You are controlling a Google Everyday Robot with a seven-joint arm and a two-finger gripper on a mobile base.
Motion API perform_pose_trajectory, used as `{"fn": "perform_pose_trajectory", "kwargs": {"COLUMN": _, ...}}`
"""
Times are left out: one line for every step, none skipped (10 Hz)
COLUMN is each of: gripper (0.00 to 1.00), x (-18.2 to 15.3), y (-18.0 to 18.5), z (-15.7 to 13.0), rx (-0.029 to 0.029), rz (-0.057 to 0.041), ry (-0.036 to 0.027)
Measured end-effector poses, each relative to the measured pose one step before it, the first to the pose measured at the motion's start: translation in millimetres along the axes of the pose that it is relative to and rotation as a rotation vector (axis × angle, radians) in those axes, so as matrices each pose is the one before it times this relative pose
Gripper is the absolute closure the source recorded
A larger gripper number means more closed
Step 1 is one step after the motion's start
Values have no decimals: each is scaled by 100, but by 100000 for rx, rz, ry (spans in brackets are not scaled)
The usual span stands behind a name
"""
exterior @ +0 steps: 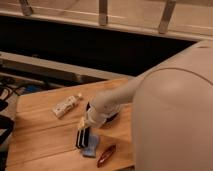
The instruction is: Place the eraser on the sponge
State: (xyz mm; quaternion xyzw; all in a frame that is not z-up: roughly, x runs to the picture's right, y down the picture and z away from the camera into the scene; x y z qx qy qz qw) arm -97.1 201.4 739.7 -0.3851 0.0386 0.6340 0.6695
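Note:
My arm reaches in from the right, and its gripper (82,131) points down over the front middle of the wooden table (40,135). Directly under it is a black shape, but whether that is its fingers or something in them cannot be made out, nor can whether the gripper is open or has a hold on anything. A blue sponge (92,148) lies flat beneath and just right of the black shape.
A white oblong object (66,105) lies to the back left of the gripper. A small red object (106,156) sits by the table's front edge, right of the sponge. Dark cables (9,92) hang off the left side. My own pale body (175,115) fills the right.

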Motion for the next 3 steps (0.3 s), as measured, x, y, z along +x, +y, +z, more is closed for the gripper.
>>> {"fn": "perform_pose_trajectory", "kwargs": {"gripper": 24, "x": 35, "y": 161, "z": 70, "rx": -106, "rz": -366, "ry": 84}}
{"fn": "perform_pose_trajectory", "kwargs": {"gripper": 24, "x": -53, "y": 197, "z": -230, "rx": -125, "rz": -225, "ry": -245}}
{"fn": "perform_pose_trajectory", "kwargs": {"gripper": 24, "x": 178, "y": 81, "z": -214, "rx": 51, "rz": 287, "ry": 572}}
